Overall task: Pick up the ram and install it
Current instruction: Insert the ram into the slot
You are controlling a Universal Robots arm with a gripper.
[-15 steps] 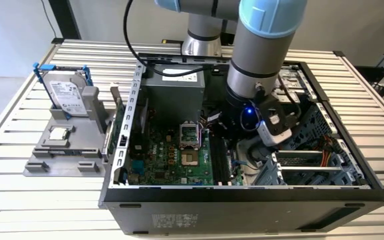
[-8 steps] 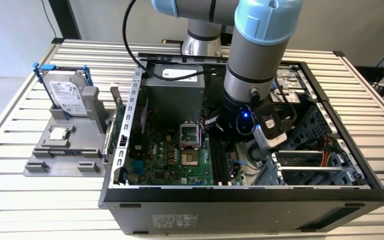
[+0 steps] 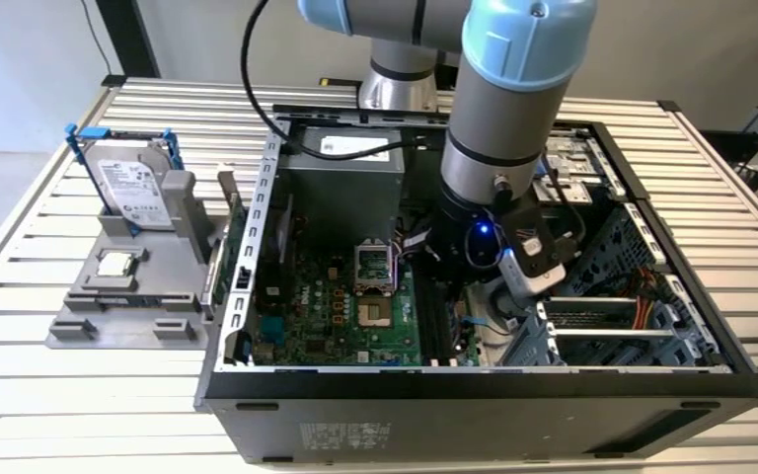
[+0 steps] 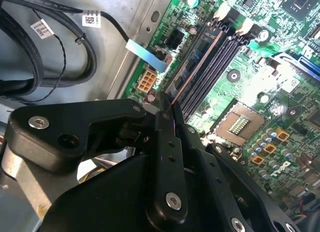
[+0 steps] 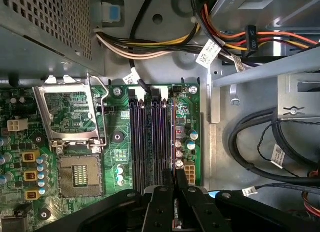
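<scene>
Seating step: gripper (image 4: 167, 109) pinching the ram (image 4: 196, 65), edge at outermost motherboard (image 5: 115, 137) slot; calls for straight, even downward pressure.

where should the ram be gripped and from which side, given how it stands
By its free long edge, from above, pinching the two flat faces: the ram stands on edge in line with the slots. The gripper holds it this way.

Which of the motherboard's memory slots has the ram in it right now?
The outermost slot, beside the board edge nearest the white connector. The ram stands in it, in line with the pincer; the parallel slots sit bare.
</scene>
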